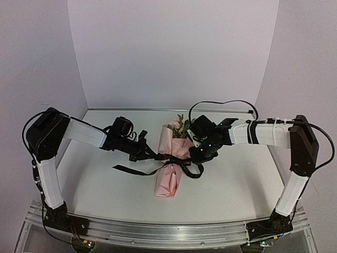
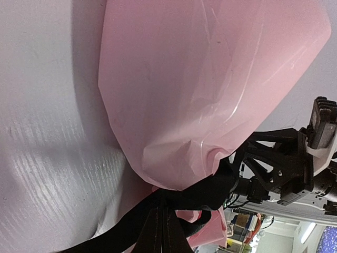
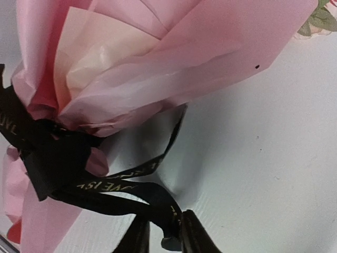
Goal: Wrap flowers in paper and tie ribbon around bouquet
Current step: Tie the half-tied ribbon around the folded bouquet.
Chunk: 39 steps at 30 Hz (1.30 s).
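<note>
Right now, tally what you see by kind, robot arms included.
bouquet: 1
ribbon: 1
robot arms: 2
Total: 4

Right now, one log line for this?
bouquet: on table, ribbon around it | left end effector: shut on ribbon | right end effector: open, ribbon between

One table [image 1: 237,184] bears one bouquet [image 1: 169,176] with one ribbon [image 1: 131,169] around the bouquet, while two arms, left arm [image 1: 84,134] and right arm [image 1: 263,134], flank the bouquet, carrying two grippers, left gripper [image 1: 151,155] and right gripper [image 1: 195,155].
</note>
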Each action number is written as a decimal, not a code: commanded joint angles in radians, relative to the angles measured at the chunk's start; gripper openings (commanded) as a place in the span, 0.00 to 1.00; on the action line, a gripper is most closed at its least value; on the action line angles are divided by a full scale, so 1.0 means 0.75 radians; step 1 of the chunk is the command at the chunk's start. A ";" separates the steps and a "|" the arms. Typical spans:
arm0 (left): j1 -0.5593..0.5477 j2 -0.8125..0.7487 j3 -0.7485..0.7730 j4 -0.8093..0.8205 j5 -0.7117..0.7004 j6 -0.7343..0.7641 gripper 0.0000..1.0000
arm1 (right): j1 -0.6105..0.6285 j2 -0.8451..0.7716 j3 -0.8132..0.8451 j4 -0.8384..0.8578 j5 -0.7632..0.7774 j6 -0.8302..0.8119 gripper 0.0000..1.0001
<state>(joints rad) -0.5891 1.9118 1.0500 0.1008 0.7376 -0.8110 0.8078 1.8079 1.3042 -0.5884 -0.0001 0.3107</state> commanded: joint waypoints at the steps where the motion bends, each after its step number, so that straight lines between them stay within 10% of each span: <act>1: -0.008 -0.044 0.000 0.055 0.004 -0.005 0.00 | 0.006 -0.161 -0.075 0.056 -0.104 0.096 0.39; 9: -0.004 -0.037 0.015 0.027 -0.034 -0.016 0.00 | 0.099 -0.232 -0.182 0.137 -0.109 0.147 0.52; 39: 0.012 -0.030 0.079 -0.007 -0.006 -0.002 0.00 | 0.201 0.162 -0.185 0.521 0.158 -0.028 0.31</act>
<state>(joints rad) -0.5866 1.9118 1.0617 0.0960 0.7223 -0.8192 0.9410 1.9023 1.1173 -0.2248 0.0354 0.3114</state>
